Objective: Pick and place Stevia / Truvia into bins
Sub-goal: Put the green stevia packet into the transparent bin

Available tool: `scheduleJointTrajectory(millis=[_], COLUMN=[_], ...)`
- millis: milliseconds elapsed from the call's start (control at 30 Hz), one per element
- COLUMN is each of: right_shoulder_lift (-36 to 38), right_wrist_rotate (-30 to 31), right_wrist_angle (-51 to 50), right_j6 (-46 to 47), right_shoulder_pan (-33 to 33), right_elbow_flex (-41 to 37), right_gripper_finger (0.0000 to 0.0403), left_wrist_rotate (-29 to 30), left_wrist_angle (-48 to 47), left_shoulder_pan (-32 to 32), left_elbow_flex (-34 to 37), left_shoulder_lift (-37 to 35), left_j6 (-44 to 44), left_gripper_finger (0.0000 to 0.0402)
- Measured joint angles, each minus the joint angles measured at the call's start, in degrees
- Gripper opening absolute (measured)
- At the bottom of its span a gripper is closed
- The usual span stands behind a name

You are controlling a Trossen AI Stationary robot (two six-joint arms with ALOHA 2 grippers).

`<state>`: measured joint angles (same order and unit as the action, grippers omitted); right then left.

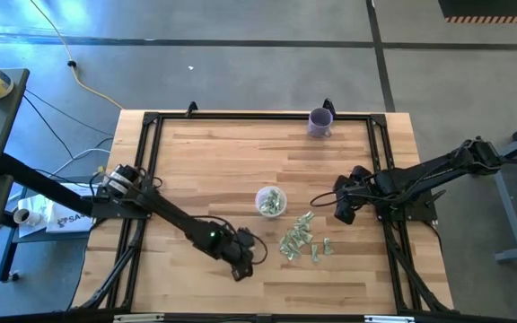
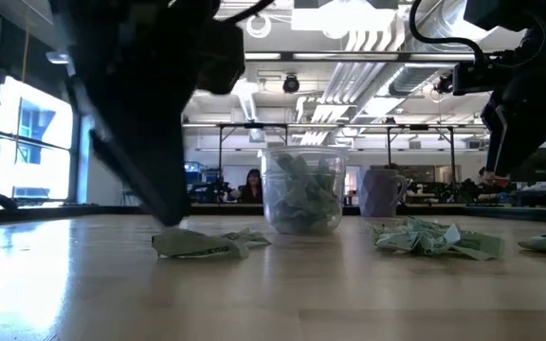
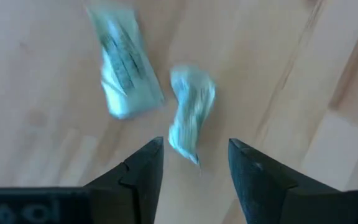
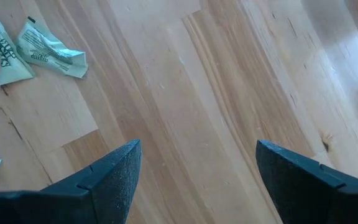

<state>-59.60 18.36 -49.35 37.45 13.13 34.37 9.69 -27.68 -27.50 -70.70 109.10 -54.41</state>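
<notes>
Several pale green and white Stevia sachets [image 1: 302, 239] lie loose on the wooden table, right of centre. Just behind them a clear plastic cup [image 1: 270, 201] stands upright, holding more sachets [image 2: 301, 194]. My left gripper [image 1: 245, 262] is low over the table well left of the pile, pointing steeply down and open. A crumpled sachet [image 3: 191, 112] lies flat just ahead of its fingertips [image 3: 194, 155], and another sachet [image 3: 126, 62] lies beyond that. My right gripper [image 1: 343, 208] waits open above bare wood [image 4: 194, 155], right of the pile.
A purple mug [image 1: 320, 122] stands at the table's far edge. A black frame [image 1: 151, 161] runs along the table's sides. In the low view, sachets lie apart on both sides of the main heap [image 2: 434, 237]. Bare wood fills the table's left half.
</notes>
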Motion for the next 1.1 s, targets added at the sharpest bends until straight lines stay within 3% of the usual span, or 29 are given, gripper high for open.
scheduleJointTrajectory(millis=[133, 367, 767, 900, 1100], right_shoulder_lift=[0.0, 0.0, 0.0, 0.0, 0.0], right_wrist_rotate=[0.0, 0.2, 0.8, 0.8, 0.8], right_wrist_angle=[0.0, -0.1, -0.8, -0.8, -0.9], right_j6=[0.0, 0.0, 0.0, 0.0, -0.3], right_shoulder_pan=[0.0, 0.0, 0.0, 0.0, 0.0], right_elbow_flex=[0.0, 0.0, 0.0, 0.0, 0.0], right_gripper_finger=[0.0307, 0.0307, 0.0307, 0.0307, 0.0307], left_wrist_rotate=[4.8, 4.4, 4.4, 5.0, 6.6], left_wrist_angle=[-2.4, 0.6, 4.0, 2.9, -0.2], left_shoulder_pan=[2.5, 6.3, 6.5, 6.5, 6.8], left_elbow_flex=[-0.1, 0.0, -0.3, -0.3, -0.3], left_shoulder_lift=[-1.8, 0.4, 5.1, 5.5, 5.6], left_j6=[0.1, 1.5, 2.8, 3.2, 4.8], left_gripper_finger=[0.0209, 0.0217, 0.0235, 0.0200, 0.0087])
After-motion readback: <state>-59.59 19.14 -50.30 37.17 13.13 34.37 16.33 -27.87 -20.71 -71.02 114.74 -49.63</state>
